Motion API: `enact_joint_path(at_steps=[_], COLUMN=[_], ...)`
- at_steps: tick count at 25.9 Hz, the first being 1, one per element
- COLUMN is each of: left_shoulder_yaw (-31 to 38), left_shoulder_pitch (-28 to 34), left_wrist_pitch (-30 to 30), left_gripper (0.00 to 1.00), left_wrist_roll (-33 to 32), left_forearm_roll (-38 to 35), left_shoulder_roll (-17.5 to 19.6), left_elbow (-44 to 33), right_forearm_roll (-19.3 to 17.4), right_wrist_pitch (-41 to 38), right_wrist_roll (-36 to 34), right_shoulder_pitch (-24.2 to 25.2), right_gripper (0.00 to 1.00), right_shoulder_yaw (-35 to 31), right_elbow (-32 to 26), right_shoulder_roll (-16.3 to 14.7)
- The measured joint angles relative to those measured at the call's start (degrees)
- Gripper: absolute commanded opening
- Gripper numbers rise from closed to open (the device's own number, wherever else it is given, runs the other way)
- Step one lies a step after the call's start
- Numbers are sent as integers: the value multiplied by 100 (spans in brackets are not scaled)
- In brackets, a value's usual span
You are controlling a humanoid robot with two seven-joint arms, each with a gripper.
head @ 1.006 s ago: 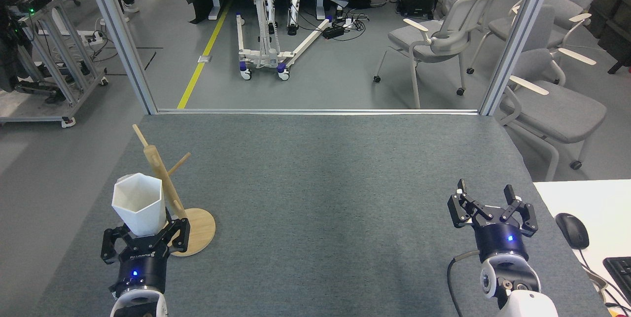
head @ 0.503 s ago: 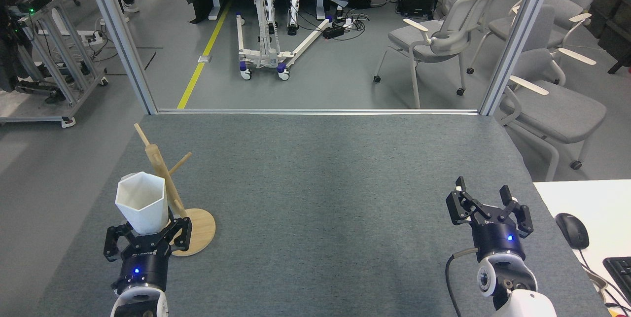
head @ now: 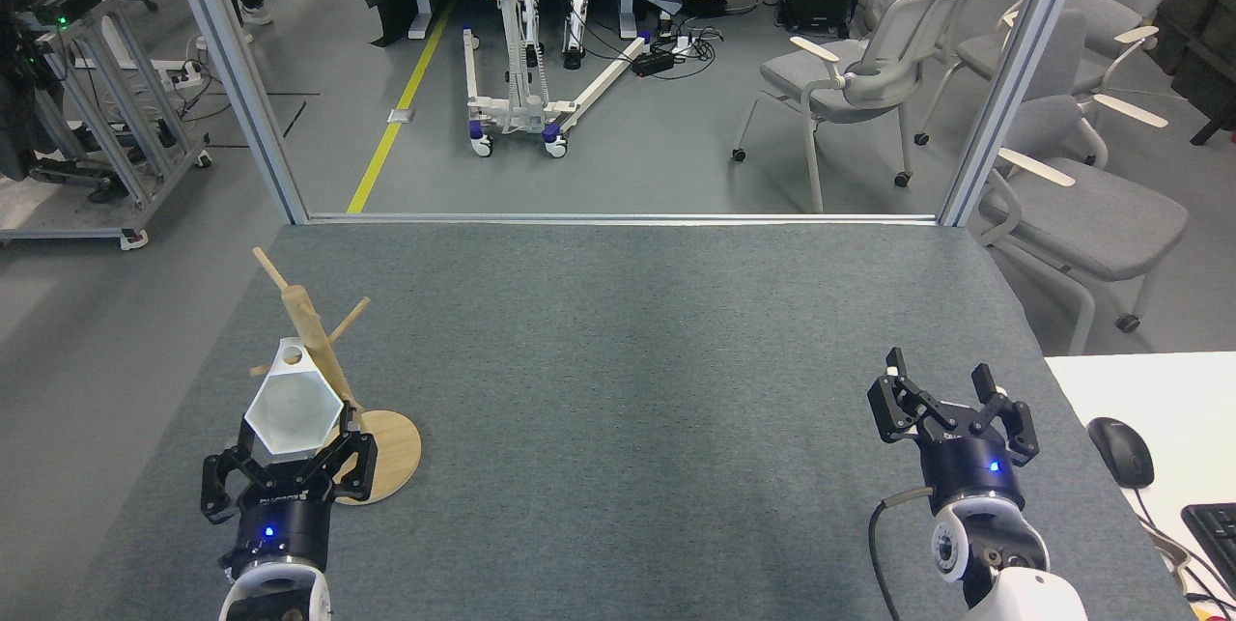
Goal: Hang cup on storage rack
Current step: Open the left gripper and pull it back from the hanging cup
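The white hexagonal cup (head: 290, 406) hangs tilted against the wooden storage rack (head: 311, 326), its mouth turned toward me. Its small loop (head: 293, 357) sits at the top, by a short peg on the post's left side. The rack's round base (head: 391, 447) rests at the near left of the table. My left gripper (head: 287, 468) is open just below the cup, fingers spread to either side of its lower edge; whether they touch it is hidden. My right gripper (head: 939, 387) is open and empty at the near right.
The grey felt table (head: 628, 360) ends at a metal frame rail (head: 618, 217) at the back. A white desk with a black mouse (head: 1120, 452) and a keyboard (head: 1215, 529) adjoins the right edge. Chairs (head: 859, 70) and a wheeled lift stand on the floor beyond.
The cup has tipped from upright to mouth-toward-me and dropped slightly against the post. The rack shifted a little left. My right gripper crept slightly left and forward.
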Motion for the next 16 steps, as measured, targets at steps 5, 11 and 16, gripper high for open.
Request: enact_joint_path(at_steps=[5, 11, 16], left_shoulder_yaw=[-4, -48, -294], left_shoulder_pitch=[32, 206, 347], left_wrist_pitch=[-6, -38, -61], left_gripper=[100, 100, 100], left_wrist_roll=[0, -13, -21], left_forearm_roll=[1, 31, 47], left_shoulder_roll=[-7, -65, -167], left_elbow=[17, 149, 311], right_forearm_roll=[4, 25, 137], right_wrist_pitch=[-1, 27, 51], right_wrist_roll=[34, 35, 56], right_shoulder_pitch=[1, 8, 13], right_gripper=[99, 99, 100], right_shoulder_yaw=[1, 5, 7], right_elbow=[0, 0, 0], right_shoulder_roll=[3, -3, -30])
